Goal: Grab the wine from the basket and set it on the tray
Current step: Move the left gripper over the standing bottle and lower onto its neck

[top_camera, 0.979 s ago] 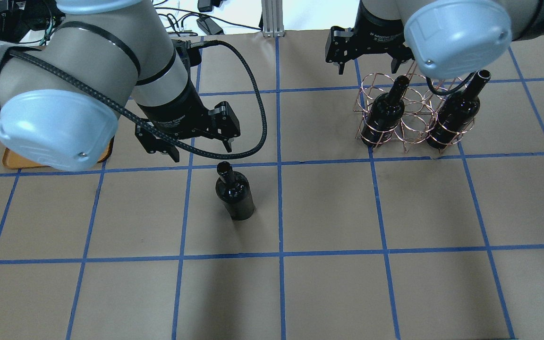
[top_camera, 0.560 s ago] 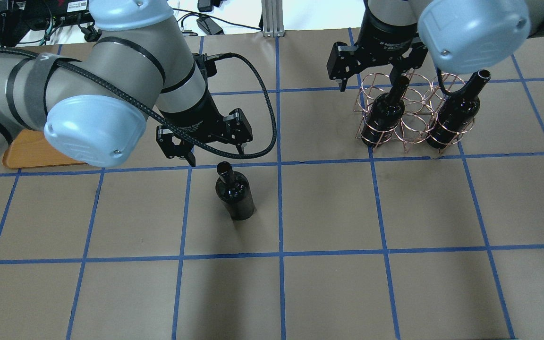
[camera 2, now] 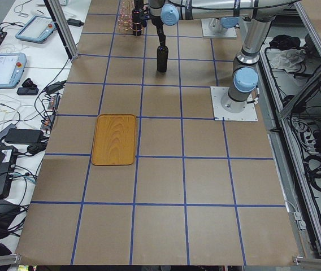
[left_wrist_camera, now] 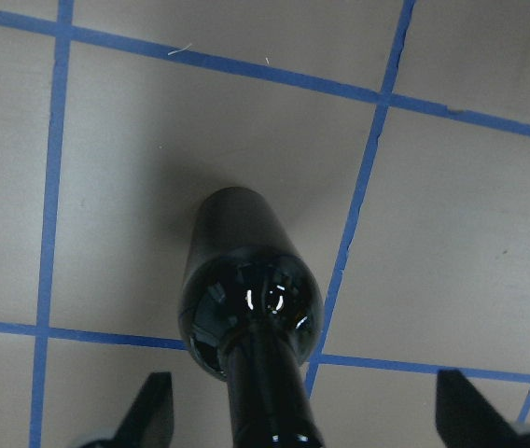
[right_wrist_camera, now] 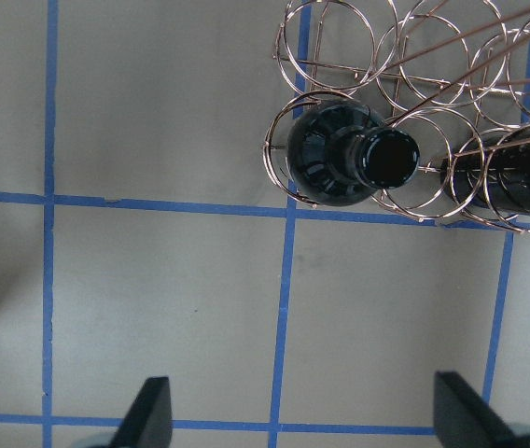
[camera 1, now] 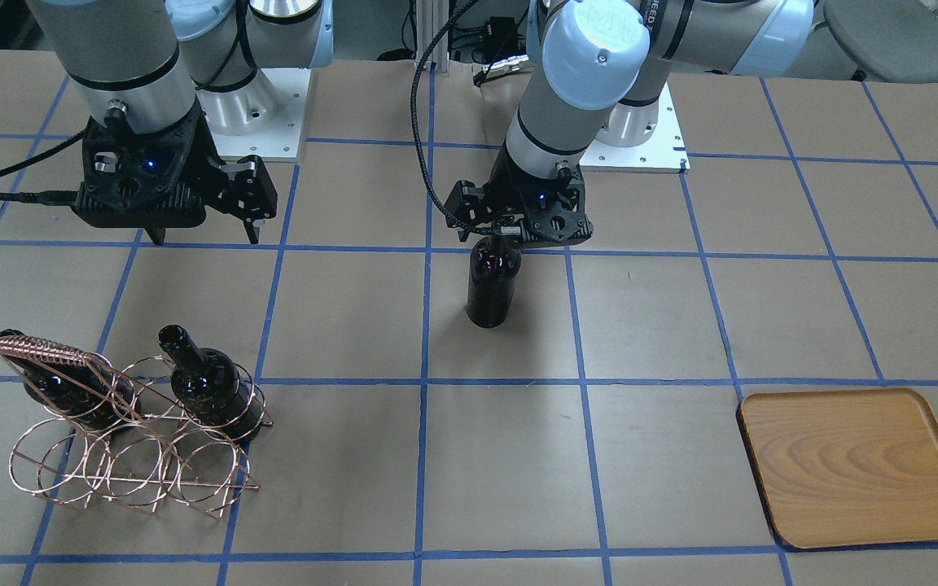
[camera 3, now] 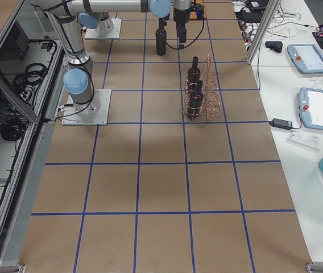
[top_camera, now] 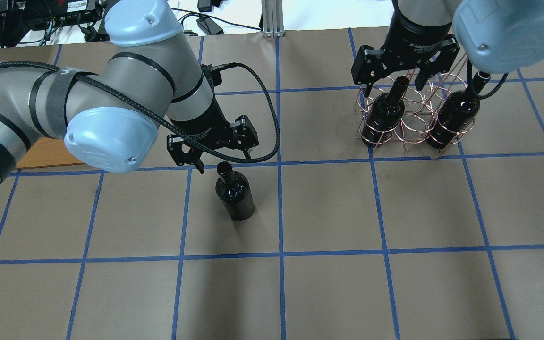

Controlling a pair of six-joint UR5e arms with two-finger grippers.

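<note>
One wine bottle (top_camera: pixel 235 196) stands upright on the table near the middle, outside the basket. My left gripper (top_camera: pixel 225 160) hangs open over its top. In the left wrist view the neck (left_wrist_camera: pixel 265 392) rises between the two fingers (left_wrist_camera: pixel 153 411), touching neither. The copper wire basket (top_camera: pixel 413 118) at the far right holds two more bottles (top_camera: pixel 387 111) (top_camera: pixel 456 115). My right gripper (top_camera: pixel 395 87) is open high up, short of the left one's neck, and that bottle (right_wrist_camera: pixel 349 159) shows ahead of the fingers in the right wrist view. The wooden tray (camera 1: pixel 852 464) lies bare at the robot's far left.
In the overhead view the left arm hides most of the tray (top_camera: pixel 40 153). The basket's coiled handle bar (camera 1: pixel 33 352) runs over the outer bottle. Blue tape lines grid the brown table. Cables and tablets lie beyond the table's far edge (camera 2: pixel 36 28).
The left gripper has swung right and towards the standing bottle, ending over its neck. The right gripper has shifted right, still short of the basket's left bottle. No bottle has moved.
</note>
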